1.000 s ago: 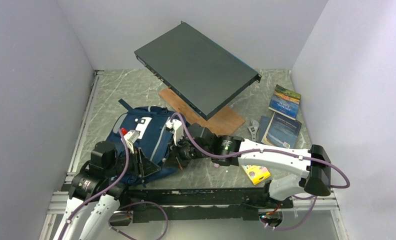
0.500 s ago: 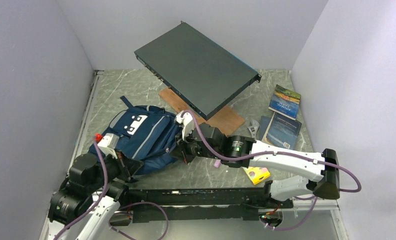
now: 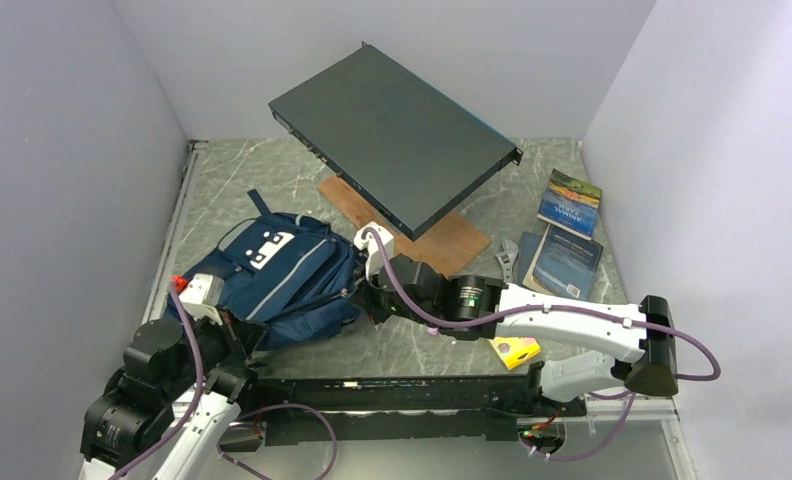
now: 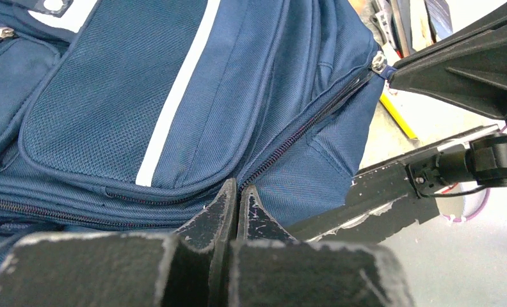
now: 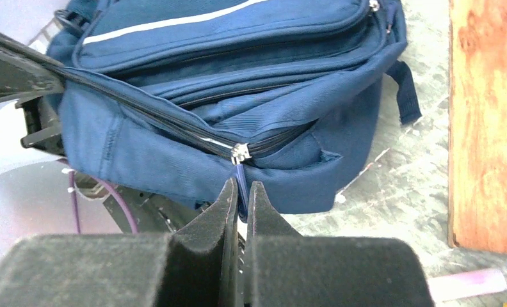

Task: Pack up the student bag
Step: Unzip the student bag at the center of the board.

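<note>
Top view: navy blue fabric backpack with light grey stripes [image 3: 277, 275] lies front pockets up on the grey marbled table top [image 3: 232, 180], front-left area, stretched between the two grippers.

Left gripper [image 4: 238, 193]: jaws pressed together, no gap, tips pinching the bag fabric at the main zip line on its near-left end. The right wrist view shows the zip track running straight into that black finger.

Right gripper [image 5: 239, 192]: jaws closed on the short blue zip pull tab [image 5: 240, 176], which hangs from the silver slider [image 5: 240, 153] at the bag's right-hand corner. Whether the zip is open either side of the slider cannot be told.

Other items:
- dark grey flat metal case [image 3: 397, 150], tilted, behind the bag
- brown wooden board [image 3: 452, 240] beneath its low edge
- three paperback books [image 3: 570, 202] at far right
- silver wrench [image 3: 508, 260] just beside the nearer books
- small yellow box [image 3: 515, 348] under the right arm
</note>
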`<action>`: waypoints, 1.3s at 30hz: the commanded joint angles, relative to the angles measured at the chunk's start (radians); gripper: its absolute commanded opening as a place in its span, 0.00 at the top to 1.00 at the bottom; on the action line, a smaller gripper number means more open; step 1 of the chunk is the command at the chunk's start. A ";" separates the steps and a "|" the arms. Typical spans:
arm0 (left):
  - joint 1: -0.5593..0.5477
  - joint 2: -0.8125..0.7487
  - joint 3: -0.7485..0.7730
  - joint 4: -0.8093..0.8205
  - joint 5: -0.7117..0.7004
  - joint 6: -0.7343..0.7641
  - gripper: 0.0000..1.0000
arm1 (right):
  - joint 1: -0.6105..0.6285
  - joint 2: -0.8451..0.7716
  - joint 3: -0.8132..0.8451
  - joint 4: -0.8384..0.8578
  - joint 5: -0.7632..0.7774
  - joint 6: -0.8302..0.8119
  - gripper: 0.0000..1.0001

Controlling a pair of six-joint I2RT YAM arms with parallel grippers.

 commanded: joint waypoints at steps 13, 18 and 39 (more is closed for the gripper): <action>0.016 0.029 0.053 -0.080 -0.069 0.091 0.84 | -0.064 -0.247 -0.326 0.179 -0.051 0.052 1.00; 0.016 0.137 0.057 -0.069 0.077 0.106 0.32 | -0.066 -0.258 -0.417 0.399 -0.164 0.248 1.00; -0.153 0.328 -0.168 0.413 0.187 -0.048 0.31 | -0.095 -0.381 -0.691 0.800 -0.208 0.752 1.00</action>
